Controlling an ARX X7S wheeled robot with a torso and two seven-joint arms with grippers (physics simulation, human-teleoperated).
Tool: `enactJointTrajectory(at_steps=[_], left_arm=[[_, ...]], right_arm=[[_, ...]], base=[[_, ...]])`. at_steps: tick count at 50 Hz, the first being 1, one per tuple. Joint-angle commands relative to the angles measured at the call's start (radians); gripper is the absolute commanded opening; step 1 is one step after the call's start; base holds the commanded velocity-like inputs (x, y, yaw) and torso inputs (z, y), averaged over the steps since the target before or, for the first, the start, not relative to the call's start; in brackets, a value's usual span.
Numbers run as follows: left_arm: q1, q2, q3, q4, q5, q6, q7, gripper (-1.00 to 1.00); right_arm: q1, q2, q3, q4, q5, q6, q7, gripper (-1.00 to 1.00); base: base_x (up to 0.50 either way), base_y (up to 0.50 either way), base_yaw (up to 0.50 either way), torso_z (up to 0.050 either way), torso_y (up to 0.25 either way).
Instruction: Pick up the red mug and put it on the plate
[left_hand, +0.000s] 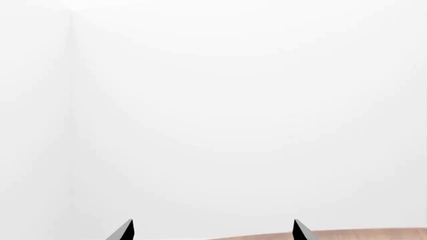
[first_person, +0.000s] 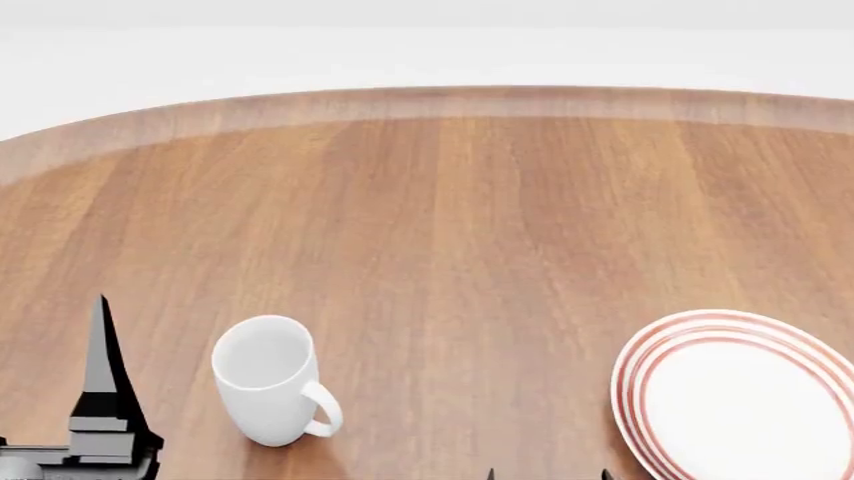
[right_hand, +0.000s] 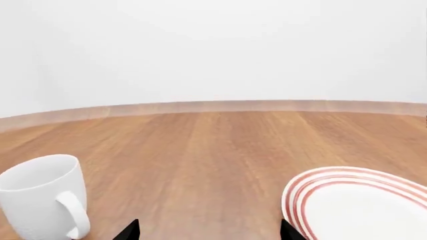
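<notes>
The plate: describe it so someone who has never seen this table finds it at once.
On the round wooden table, look to the near edge on the robot's right side. The plate lies flat there, partly cut off by the head view's border. It is wide, white and ringed with concentric red lines at its rim, unlike the plain white mug standing to its left.

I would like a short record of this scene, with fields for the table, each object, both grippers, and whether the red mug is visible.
table: round wooden table, pale rim
white mug: white mug, upright, handle toward the plate, empty inside
plate: plate, white with red rings, nothing on it, apart from the white mug
red mug: not visible in any view
left gripper: left gripper, fingertips spread, holding nothing
right gripper: right gripper, fingertips spread, holding nothing
</notes>
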Motion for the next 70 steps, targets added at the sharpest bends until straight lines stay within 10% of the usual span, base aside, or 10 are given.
enactJointTrajectory(at_steps=[1, 28, 70], left_arm=[[-0.005, -0.003, -0.001, 0.011, -0.009, -0.014, -0.003, 1.0], [-0.014, 0.0, 0.016, 0.011, -0.01, -0.022, -0.012, 1.0], [-0.018, -0.019, 0.006, 0.056, -0.032, -0.039, -0.026, 1.0]], right_arm=[[-0.053, 0.044, -0.028, -0.117, -0.05, 0.033, 0.027, 1.0], [-0.403, 0.295, 0.041, -0.632, -0.04, 0.133, 0.111, 1.0], [-0.613, 0.241, 0.039, -0.243, -0.147, -0.426, 0.076, 1.0]], base=[[0.0, 0.0, 0.0, 0.0, 0.0], [0.0, 0.0, 0.0, 0.0, 0.0], [0.0, 0.0, 0.0, 0.0, 0.0]])
